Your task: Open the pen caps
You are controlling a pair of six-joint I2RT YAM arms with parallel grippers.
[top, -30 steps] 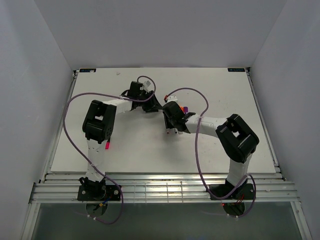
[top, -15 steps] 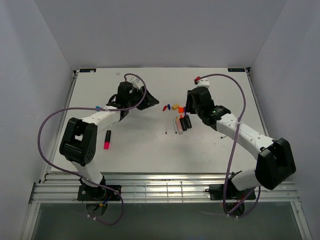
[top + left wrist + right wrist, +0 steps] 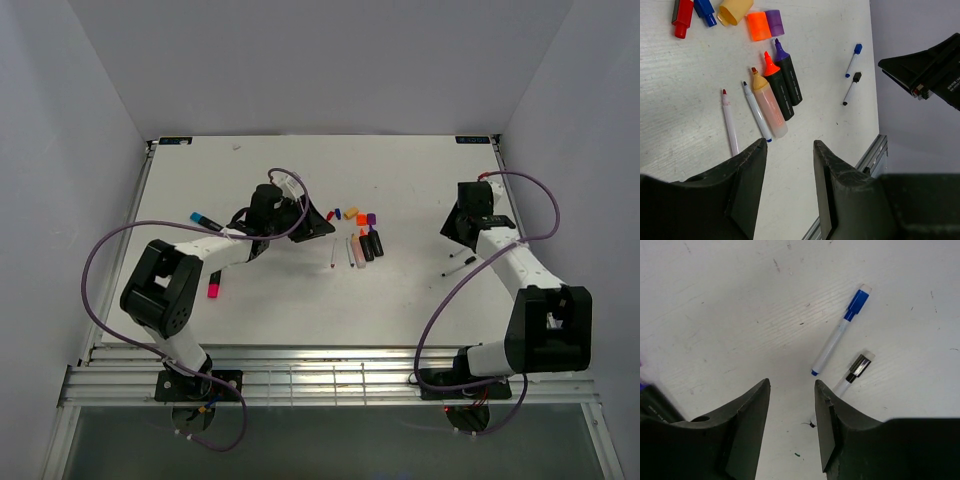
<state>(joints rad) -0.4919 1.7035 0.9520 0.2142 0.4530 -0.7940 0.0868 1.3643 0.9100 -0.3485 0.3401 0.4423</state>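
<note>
The thin white pen with a small blue plastic cap (image 3: 838, 332) serves as the marker for every place here. The right gripper (image 3: 791, 386) hangs over the table just short of it, jaws parted with nothing between them. In the right wrist view the pen lies ahead of the gap and off toward the right-hand finger. Its long axis slants, cap end farthest away and bare end nearest the fingertips. A second thin white pen with a black cap (image 3: 852, 374) lies just beside it, roughly parallel.

Well away from the blue-capped pen, toward the left arm, lie the loose stubby plastic caps (image 3: 758, 26), already off, near uncapped black-barrelled markers (image 3: 789, 82). The left gripper (image 3: 789, 146) sits beyond those, also spread and empty.

The right arm is much the nearer. I judge it must shift toward the cap end and turn its jaws across the slant.
</note>
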